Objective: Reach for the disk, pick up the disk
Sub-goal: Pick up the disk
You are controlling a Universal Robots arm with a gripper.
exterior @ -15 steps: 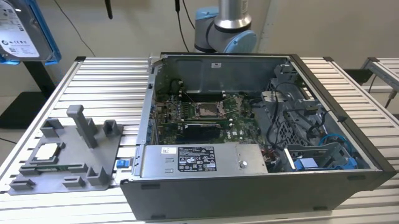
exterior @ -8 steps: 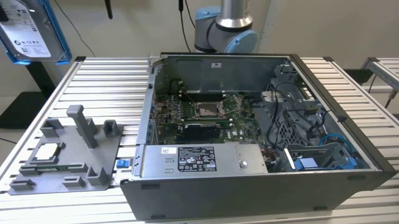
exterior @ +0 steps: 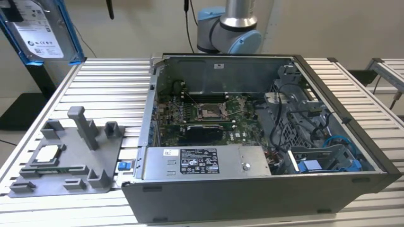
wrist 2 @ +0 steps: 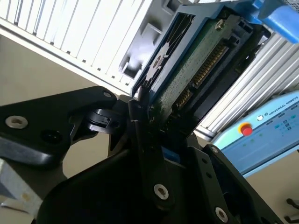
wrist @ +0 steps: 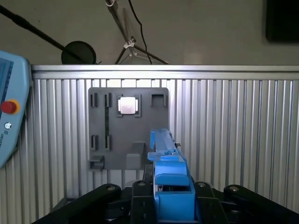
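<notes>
The disk (exterior: 39,29), a flat silver-grey drive with a white label and blue side rails, hangs upright in the air over the table's far corner at the exterior view's left. In the second wrist view its green circuit-board underside (wrist 2: 198,63) faces the camera, and my gripper (wrist 2: 148,111) is shut on its lower end with black fingers (wrist 2: 138,109) pressed against it. In the first wrist view the disk shows edge-on as a blue rail (wrist: 164,156) rising from my gripper (wrist: 162,189).
An open computer case (exterior: 353,187) stands mid-table, with a long grey stickered box (exterior: 202,163) at its near side. A grey fixture plate (exterior: 104,153) holding a small square silver chip (exterior: 47,153) lies on the slatted table (exterior: 107,85). A teach pendant (wrist: 9,109) lies beside the table.
</notes>
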